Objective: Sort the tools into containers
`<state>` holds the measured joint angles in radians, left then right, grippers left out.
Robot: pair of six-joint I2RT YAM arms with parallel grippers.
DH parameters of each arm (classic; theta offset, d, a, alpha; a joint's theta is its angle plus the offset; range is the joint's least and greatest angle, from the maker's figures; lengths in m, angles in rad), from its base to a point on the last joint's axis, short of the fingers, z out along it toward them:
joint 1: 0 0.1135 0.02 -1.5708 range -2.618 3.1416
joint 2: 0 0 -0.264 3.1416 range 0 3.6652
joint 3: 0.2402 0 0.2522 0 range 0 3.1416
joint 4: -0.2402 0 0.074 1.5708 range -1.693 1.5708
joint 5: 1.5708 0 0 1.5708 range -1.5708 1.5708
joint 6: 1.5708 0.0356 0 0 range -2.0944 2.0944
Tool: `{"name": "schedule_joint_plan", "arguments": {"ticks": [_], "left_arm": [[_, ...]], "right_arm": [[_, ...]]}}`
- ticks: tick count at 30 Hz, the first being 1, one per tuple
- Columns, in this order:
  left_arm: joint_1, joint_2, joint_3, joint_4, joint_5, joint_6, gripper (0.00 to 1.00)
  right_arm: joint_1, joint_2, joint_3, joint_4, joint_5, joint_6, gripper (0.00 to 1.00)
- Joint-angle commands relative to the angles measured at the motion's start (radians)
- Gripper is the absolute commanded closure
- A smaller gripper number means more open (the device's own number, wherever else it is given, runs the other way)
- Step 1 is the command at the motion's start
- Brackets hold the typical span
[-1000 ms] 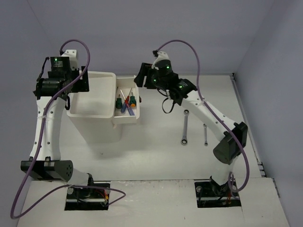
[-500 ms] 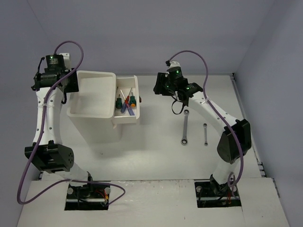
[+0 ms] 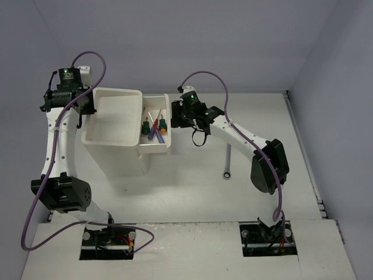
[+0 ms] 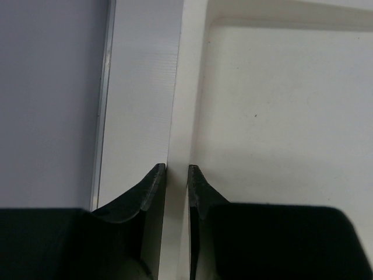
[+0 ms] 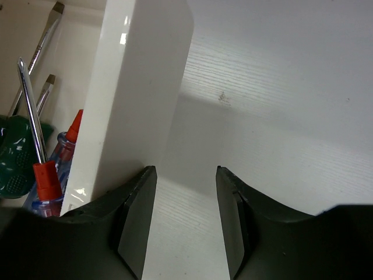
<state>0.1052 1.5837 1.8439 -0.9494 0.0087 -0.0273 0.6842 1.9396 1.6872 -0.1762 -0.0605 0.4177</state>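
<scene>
Item: white box (image 3: pixel 116 157), rigid thin-walled plastic, which we judge light and apt to slide; the left gripper (image 4: pixel 175 175) is clamped on its tray rim (image 4: pixel 176 87). Its drawer (image 5: pixel 131 87) stands out and holds the screwdrivers (image 3: pixel 154 125), with the right gripper (image 5: pixel 185 175) just beside its wall, jaws apart and grasping nothing. Two wrenches lie on the table (image 3: pixel 192 192): stiff, slick steel, which we would take mid-shank.

So both arms are the same build: white tubular links on the left arm (image 3: pixel 58 146) and right arm (image 3: pixel 239 133), chunky black motor housings (image 3: pixel 64 195) at the joints, a little green status light (image 3: pixel 66 73) near each wrist, and a purple cable (image 3: pixel 87 54) running along the whole thing. The matte black fingers (image 4: pixel 148 189) taper to thin tips.
</scene>
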Motion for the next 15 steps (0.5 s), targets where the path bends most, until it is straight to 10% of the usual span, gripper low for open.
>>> {"name": "schedule_joint_plan", "arguments": {"ticks": [1, 15], "left_arm": [[0.005, 0.02, -0.037, 0.066, 0.08, -0.003, 1.0], [0.002, -0.013, -0.15, 0.146, 0.197, -0.079, 1.0]], "right_arm": [[0.066, 0.02, 0.124, 0.07, -0.063, 0.029, 0.57], [0.137, 0.092, 0.247, 0.069, -0.045, 0.138, 0.59]]}}
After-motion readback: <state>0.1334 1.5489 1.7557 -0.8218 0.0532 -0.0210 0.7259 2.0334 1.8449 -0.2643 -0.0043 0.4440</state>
